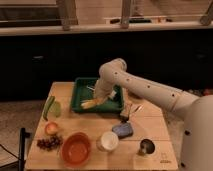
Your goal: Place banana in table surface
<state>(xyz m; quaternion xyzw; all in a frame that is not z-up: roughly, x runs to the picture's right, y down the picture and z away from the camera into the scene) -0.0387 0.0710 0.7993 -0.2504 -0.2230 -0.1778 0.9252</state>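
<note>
The pale-yellow banana [90, 104] is at the front of the dark green tray [80, 89], at the tip of my arm. My gripper [98, 98] reaches over the tray from the right and sits right at the banana's right end; whether it holds the banana I cannot tell. The light-brown wooden table surface [150, 125] carries the tray at its back middle.
Green elongated vegetables [50, 107] lie left of the tray. Along the front are a round fruit [51, 128], dark grapes [48, 143], an orange bowl [76, 148], a white cup [107, 141], a blue object [123, 130] and a metal cup [146, 146]. A small box [126, 112] stands right of the tray.
</note>
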